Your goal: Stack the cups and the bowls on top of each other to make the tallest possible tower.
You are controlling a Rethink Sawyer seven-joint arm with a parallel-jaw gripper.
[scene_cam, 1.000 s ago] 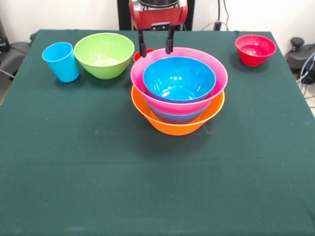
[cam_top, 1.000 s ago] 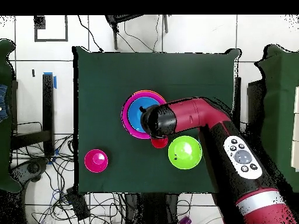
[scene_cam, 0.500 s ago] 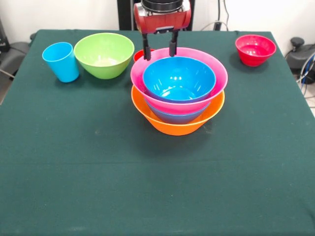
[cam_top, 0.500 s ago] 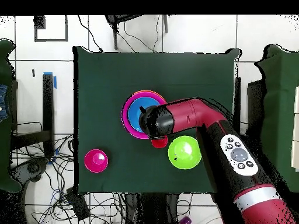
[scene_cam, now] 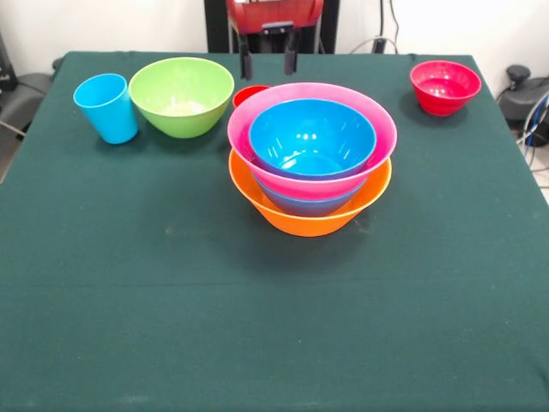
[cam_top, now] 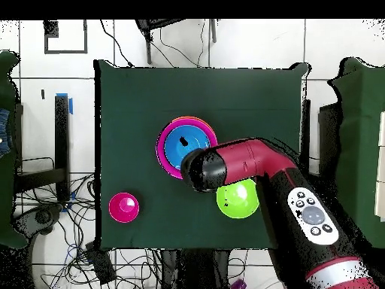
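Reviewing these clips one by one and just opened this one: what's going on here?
A red robot arm is building a tower of bowls: orange bowl as base, a pink bowl and a blue bowl nested above. The gripper is open and empty, raised behind the stack. A red cup sits just behind the tower. A green bowl, a light blue cup and a small red bowl stand unstacked on the table.

Glossy smooth plastic: pink bowl (scene_cam: 312, 129), orange bowl (scene_cam: 310, 216), green bowl (scene_cam: 181, 95), red bowl (scene_cam: 445, 87) at 2 o'clock, blue cup (scene_cam: 106, 107). Matt green cloth over table (scene_cam: 257, 318). Shiny red arm (cam_top: 256, 159).
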